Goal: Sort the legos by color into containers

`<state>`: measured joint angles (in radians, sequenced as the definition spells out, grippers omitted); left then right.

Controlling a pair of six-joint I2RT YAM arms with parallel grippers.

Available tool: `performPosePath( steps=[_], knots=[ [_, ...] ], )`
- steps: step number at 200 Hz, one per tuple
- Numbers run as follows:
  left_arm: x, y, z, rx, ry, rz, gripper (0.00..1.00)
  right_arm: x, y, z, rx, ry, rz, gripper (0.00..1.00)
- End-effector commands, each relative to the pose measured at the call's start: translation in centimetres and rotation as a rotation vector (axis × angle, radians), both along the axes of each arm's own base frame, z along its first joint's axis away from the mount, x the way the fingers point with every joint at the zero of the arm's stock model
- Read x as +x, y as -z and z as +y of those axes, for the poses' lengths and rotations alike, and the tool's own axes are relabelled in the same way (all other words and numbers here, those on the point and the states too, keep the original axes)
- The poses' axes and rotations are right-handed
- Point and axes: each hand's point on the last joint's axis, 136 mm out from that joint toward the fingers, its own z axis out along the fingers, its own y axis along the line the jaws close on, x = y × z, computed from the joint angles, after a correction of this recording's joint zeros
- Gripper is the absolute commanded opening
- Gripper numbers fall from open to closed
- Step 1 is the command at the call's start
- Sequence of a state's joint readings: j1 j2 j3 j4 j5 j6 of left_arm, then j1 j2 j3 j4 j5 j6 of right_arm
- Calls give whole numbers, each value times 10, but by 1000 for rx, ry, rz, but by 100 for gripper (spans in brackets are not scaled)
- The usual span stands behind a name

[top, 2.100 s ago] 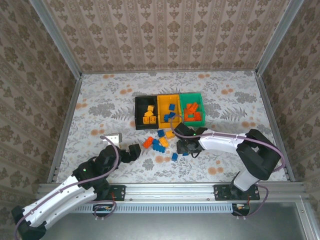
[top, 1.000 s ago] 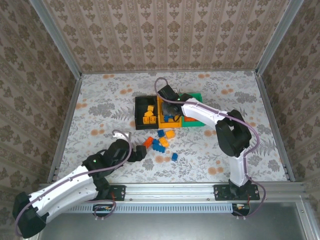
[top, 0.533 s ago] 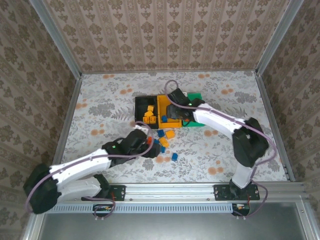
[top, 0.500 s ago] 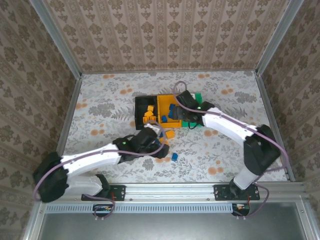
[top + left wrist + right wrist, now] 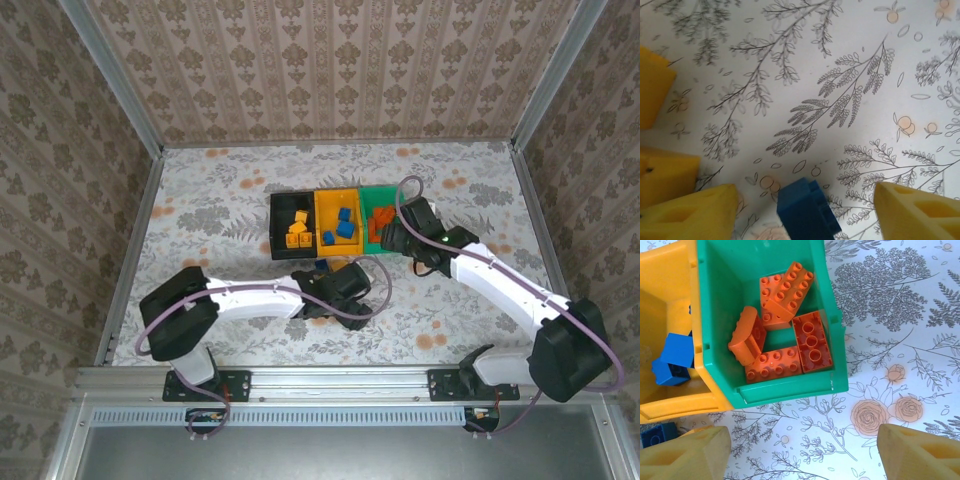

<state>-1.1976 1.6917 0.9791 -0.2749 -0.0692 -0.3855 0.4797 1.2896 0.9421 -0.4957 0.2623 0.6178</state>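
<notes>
Just on the near side of the row of bins (image 5: 338, 190), our left gripper (image 5: 805, 200) hangs low over the flowered table (image 5: 450, 190). Its jaws are parted, and a blue brick (image 5: 807, 212) sits between the yellow fingertips (image 5: 695, 212), clear of both, so nothing is gripped. To the left of that brick we see two yellow blocks (image 5: 655, 85), cut off by the frame edge; they are probably more bricks, though we cannot be sure. A little farther on, at the near right corner of the row, our right gripper (image 5: 800, 440) hovers with its jaws spread wide and empty over bare table. A second blue brick (image 5: 657, 435) lies just near of the row beside it. In the row itself, the green bin (image 5: 740, 280) on the right holds red-orange bricks (image 5: 785, 292). The yellow bin (image 5: 665, 290) in the middle holds blue bricks (image 5: 677, 350), and the black bin (image 5: 285, 205) on the left holds yellow bricks (image 5: 297, 232).
</notes>
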Motion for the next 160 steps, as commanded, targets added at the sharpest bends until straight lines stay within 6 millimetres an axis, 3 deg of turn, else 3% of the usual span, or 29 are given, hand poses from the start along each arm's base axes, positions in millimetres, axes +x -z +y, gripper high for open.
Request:
performPosePath(
  steps=[1,65,106,127,160],
  knots=[
    [-12,18,10,90,45,48,63,-2,-3,-6,17,24,-16,79],
    [-15,23,15,126,52,41,43,-1,0,-9,27,36,-13,79],
    [-15,18,13,121,54,20,22,-1,0,-10,30,42,-14,79],
    [-9,1,12,85,41,-23,17,-2,-1,-11,32,43,-13,79],
    [17,-57,7,-104,-25,-76,16,-5,0,-11,40,41,-15,79]
  ],
)
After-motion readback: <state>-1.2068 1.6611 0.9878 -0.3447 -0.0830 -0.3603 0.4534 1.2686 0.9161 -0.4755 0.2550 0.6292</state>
